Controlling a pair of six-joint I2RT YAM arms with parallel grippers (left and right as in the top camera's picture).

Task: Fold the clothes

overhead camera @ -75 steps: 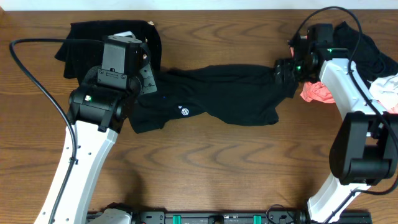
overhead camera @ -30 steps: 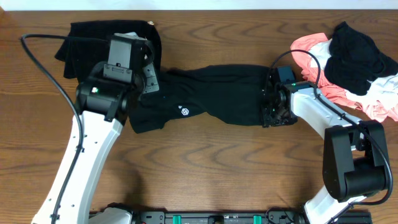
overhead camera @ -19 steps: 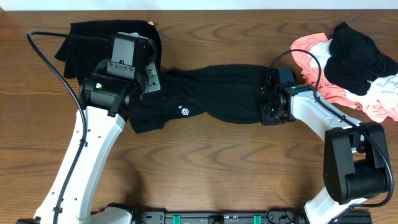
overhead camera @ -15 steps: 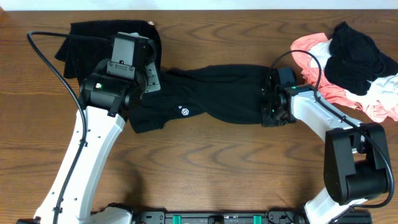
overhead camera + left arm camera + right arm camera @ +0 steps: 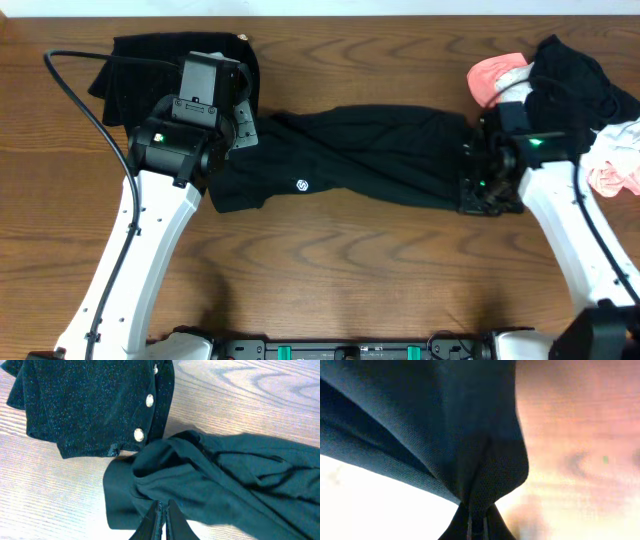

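Observation:
A black shirt (image 5: 370, 160) with a small white logo lies stretched across the middle of the wooden table, bunched into folds. My left gripper (image 5: 248, 135) is shut above the shirt's left end; in the left wrist view its fingertips (image 5: 161, 512) are empty above the dark cloth (image 5: 210, 485). At the shirt's right end my right gripper (image 5: 470, 188) is shut too, and the right wrist view shows cloth (image 5: 445, 425) gathered into a tight pleat between the tips (image 5: 477, 517).
A folded black garment with pale buttons (image 5: 130, 70) lies at the back left, just behind the shirt's left end (image 5: 90, 405). A pile of black, pink and white clothes (image 5: 570, 85) sits at the back right, close behind the right arm.
The right gripper has shut on the shirt's right end and pulled it to the right, drawing the shirt longer and shifting its logo slightly rightward. The left arm has stayed put.

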